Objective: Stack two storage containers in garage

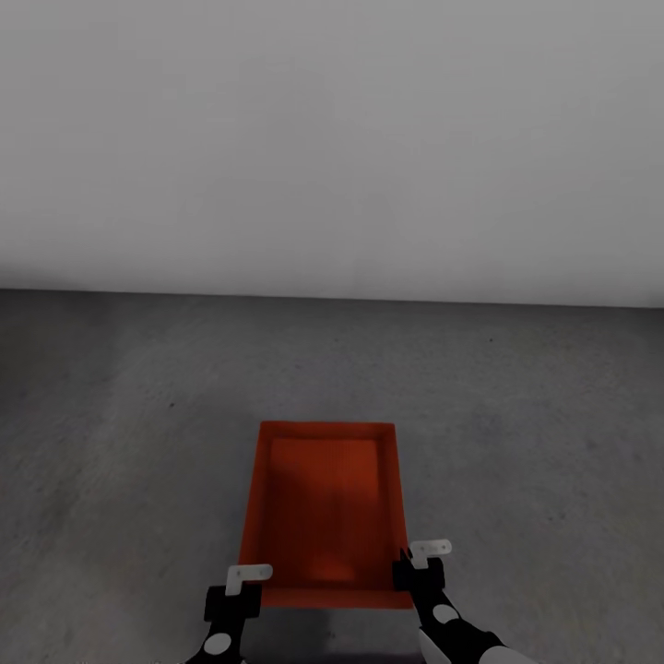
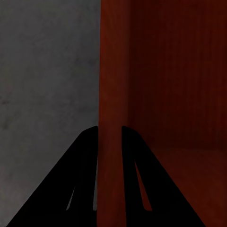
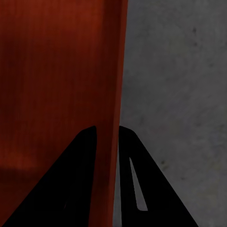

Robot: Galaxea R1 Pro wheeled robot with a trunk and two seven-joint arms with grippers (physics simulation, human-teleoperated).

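Observation:
An orange-red storage container (image 1: 327,507) without a lid sits low in the middle of the head view, over the dark grey garage floor (image 1: 138,415). My left gripper (image 1: 247,576) is shut on its left wall near the near corner. My right gripper (image 1: 426,553) is shut on its right wall near the other near corner. The left wrist view has the thin container wall (image 2: 109,94) running between the black fingers of the left gripper (image 2: 109,127). The right wrist view has the wall (image 3: 111,71) pinched in the right gripper (image 3: 107,127). Whether the container touches the floor, I cannot tell.
A plain white-grey wall (image 1: 332,138) stands straight ahead and meets the floor a short way beyond the container. Rough grey floor spreads to the left (image 2: 47,71) and right (image 3: 179,71) of the container.

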